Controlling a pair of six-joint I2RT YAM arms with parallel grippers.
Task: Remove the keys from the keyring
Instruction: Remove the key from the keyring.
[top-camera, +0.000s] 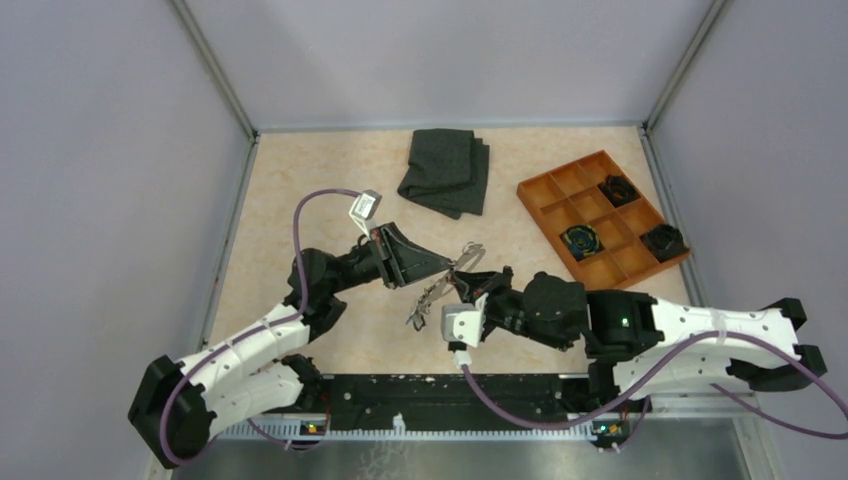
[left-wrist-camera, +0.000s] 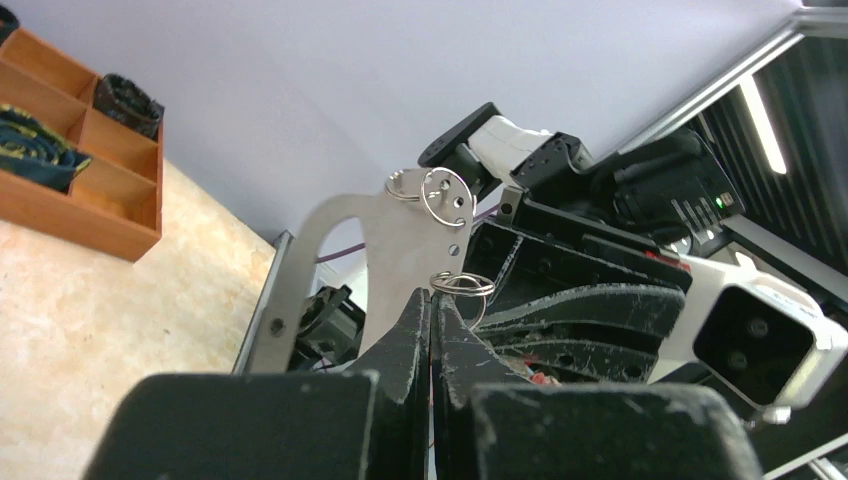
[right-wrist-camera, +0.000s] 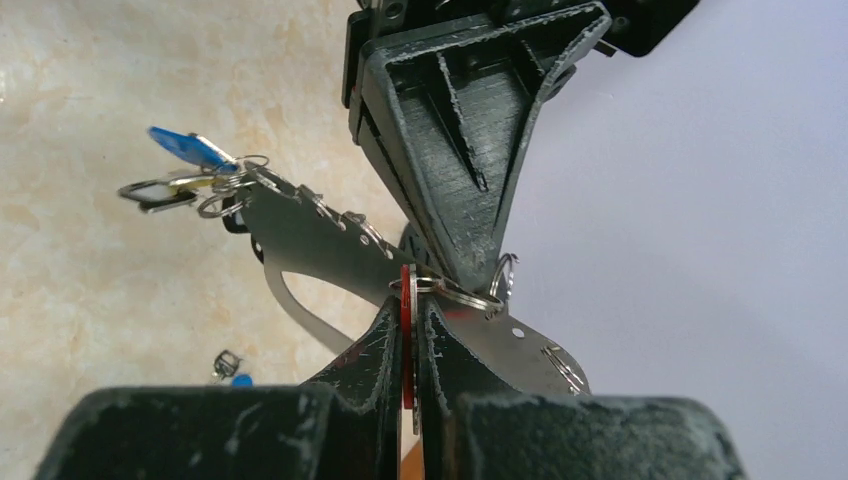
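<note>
Clamping bent silver metal keyring (right-wrist-camera: 310, 240) in left fingers (left-wrist-camera: 405, 335), pinching red-headed key (right-wrist-camera: 407, 320) in right fingers (right-wrist-camera: 380, 345); blue-headed key (right-wrist-camera: 190, 148) still on, another small key (right-wrist-camera: 232, 378) already off.

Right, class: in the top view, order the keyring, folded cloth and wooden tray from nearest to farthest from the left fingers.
1. keyring, gripped by the left fingers, mid-table.
2. folded cloth, farther back, centre.
3. wooden tray, back right.
</note>
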